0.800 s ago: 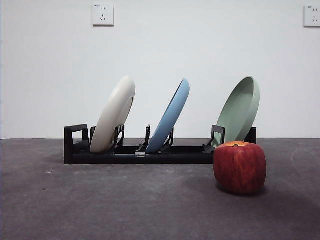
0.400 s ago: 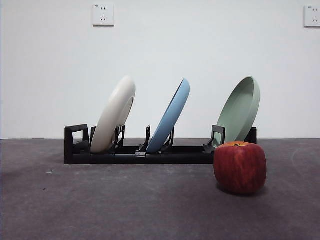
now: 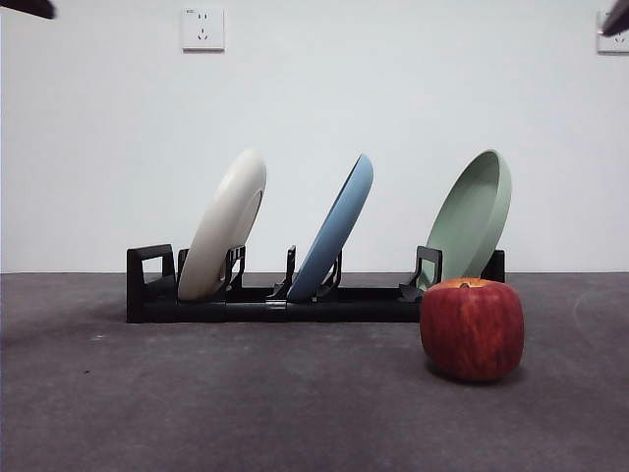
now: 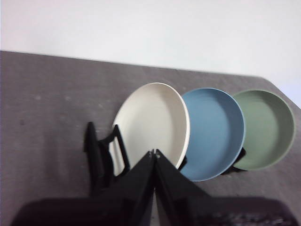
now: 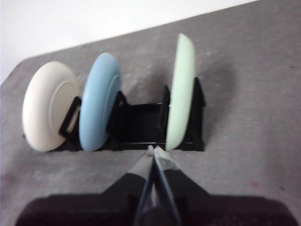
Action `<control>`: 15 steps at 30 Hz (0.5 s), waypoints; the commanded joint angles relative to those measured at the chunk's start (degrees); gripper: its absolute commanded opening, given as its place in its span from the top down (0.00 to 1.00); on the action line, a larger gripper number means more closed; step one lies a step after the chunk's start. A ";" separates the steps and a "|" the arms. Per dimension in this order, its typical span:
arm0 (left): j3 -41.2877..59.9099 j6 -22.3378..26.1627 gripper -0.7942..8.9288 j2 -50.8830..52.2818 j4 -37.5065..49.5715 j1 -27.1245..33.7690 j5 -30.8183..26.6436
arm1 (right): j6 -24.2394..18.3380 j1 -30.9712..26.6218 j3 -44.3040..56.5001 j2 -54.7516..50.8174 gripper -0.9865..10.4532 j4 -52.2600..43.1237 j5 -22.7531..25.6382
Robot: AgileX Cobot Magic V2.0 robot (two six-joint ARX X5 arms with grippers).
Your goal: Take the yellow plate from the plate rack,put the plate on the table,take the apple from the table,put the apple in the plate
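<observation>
The yellow plate (image 3: 226, 224), cream and matte, leans in the plate rack (image 3: 265, 300) nearest the squarish loop end. A light blue plate (image 3: 335, 229) stands in the middle slot and a pale green plate (image 3: 473, 217) at the far end, all three tilted the same way and apart from one another. The apple (image 3: 472, 328), red, streaked and blocky, sits on the dark mottled bench (image 3: 246, 403) just in front of the green plate's end of the rack. The left tool (image 4: 154, 153) hangs above the cream plate, jaws pressed together. The right tool (image 5: 154, 150) hangs above the green plate's end, jaws likewise pressed together, empty. Two wall sockets (image 3: 202, 29) show behind.
</observation>
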State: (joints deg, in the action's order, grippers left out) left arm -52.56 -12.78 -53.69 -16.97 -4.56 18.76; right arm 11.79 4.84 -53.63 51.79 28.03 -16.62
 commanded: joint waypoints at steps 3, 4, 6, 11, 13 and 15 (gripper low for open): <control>-10.51 2.78 0.92 -11.41 -4.92 0.04 3.28 | -2.75 0.07 -7.13 7.19 0.91 2.60 -5.90; -12.33 2.97 0.92 -13.46 -5.81 0.04 4.44 | -3.15 0.07 -8.15 8.37 0.91 3.02 -6.93; -16.13 3.04 0.92 -18.03 -7.15 0.04 7.63 | -4.26 0.26 -10.29 10.95 0.91 3.80 -8.96; -23.30 2.82 0.83 -27.36 -7.96 -1.11 13.77 | -4.33 1.36 -13.27 15.47 0.75 4.00 -10.36; -25.64 2.25 0.65 -30.27 -8.28 -2.21 13.68 | -4.33 1.68 -13.68 16.48 0.71 3.96 -10.25; -27.93 2.19 0.59 -32.96 -8.68 -3.52 13.68 | -4.35 2.01 -13.77 17.22 0.71 3.91 -10.23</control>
State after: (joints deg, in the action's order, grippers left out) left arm -79.59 -10.59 -85.62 -25.56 -7.35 32.10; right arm 8.08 6.61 -67.07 68.69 32.14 -26.85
